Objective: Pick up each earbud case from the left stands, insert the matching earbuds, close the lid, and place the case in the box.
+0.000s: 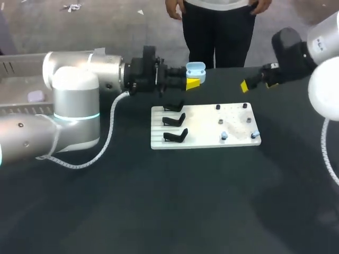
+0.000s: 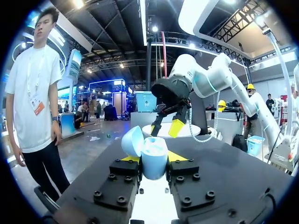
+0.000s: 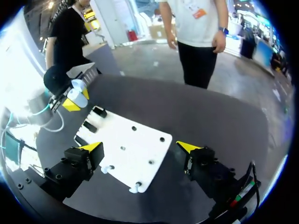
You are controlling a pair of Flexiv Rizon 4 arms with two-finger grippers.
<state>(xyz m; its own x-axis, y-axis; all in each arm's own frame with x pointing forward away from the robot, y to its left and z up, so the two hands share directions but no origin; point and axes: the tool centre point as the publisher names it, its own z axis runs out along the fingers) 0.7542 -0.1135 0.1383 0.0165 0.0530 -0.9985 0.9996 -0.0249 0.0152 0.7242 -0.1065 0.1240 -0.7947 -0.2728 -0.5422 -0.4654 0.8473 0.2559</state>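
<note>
Wide dark table (image 1: 159, 211) from its near edge up to the white board (image 1: 204, 124) mid-table: three black stands (image 1: 175, 120) on its left, two earbuds (image 1: 224, 136) at its near right corner. Beyond the board's far left corner, the left gripper (image 1: 193, 80) clamps the blue earbud case (image 1: 195, 70), lid up. The right gripper (image 3: 140, 148) hovers by the far right edge, jaws wide apart.

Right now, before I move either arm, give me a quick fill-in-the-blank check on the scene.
1. The left gripper is shut on the light blue earbud case, whose lid is ____.
2. The right gripper is open and holds ____.
3. The three black stands on the white board are all ____.
Missing words: open; nothing; empty.
</note>
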